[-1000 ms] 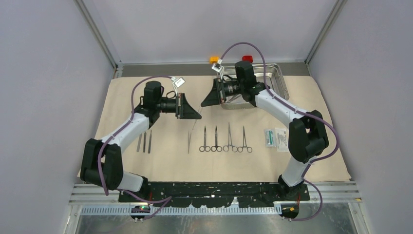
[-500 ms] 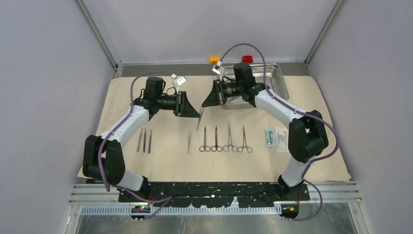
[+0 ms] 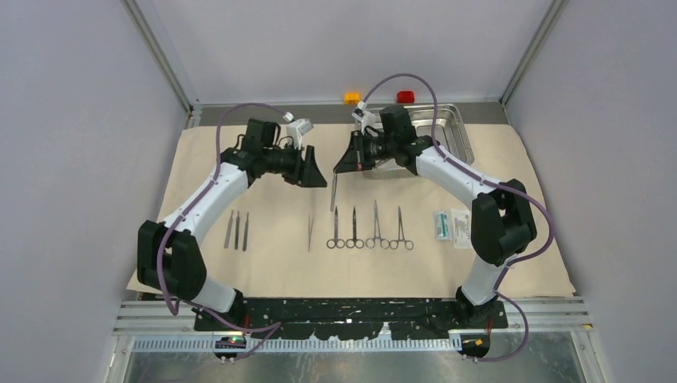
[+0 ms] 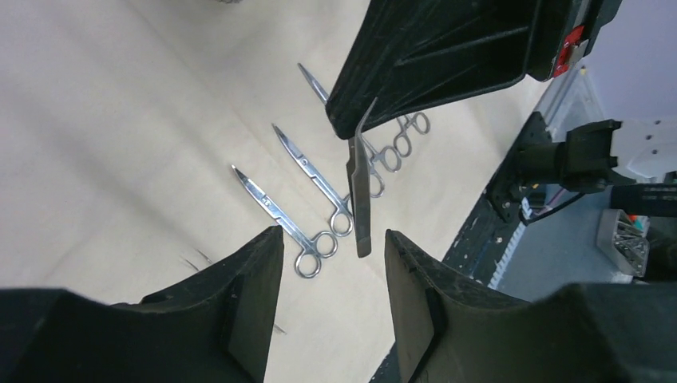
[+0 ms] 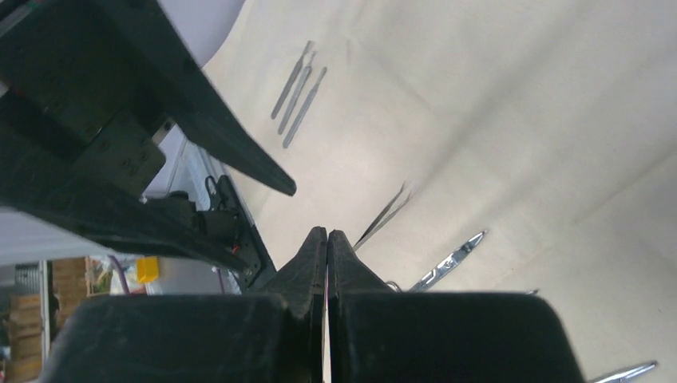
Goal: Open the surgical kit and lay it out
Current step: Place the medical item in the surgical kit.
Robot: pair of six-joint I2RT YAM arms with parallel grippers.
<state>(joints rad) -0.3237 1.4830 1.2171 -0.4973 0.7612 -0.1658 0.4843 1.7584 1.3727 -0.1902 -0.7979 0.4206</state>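
Tweezers (image 4: 361, 199), seemingly, in closed right gripper (image 5: 327, 235); left gripper (image 4: 334, 238) half-open.

Plain beige cloth (image 3: 271, 271), no pattern. The clamps (image 3: 355, 231), tweezers (image 3: 310, 232) and tray (image 3: 451, 132) are bright silver steel; packets (image 3: 452, 226) white with teal. Orange block (image 3: 351, 97) and red block (image 3: 405, 96) are solid-coloured; arms (image 3: 211, 195) white and black, cables (image 3: 407, 76) purple.

Steel tray (image 3: 453, 132) half hidden behind right arm (image 3: 457, 172); packets (image 3: 451, 226) print too small
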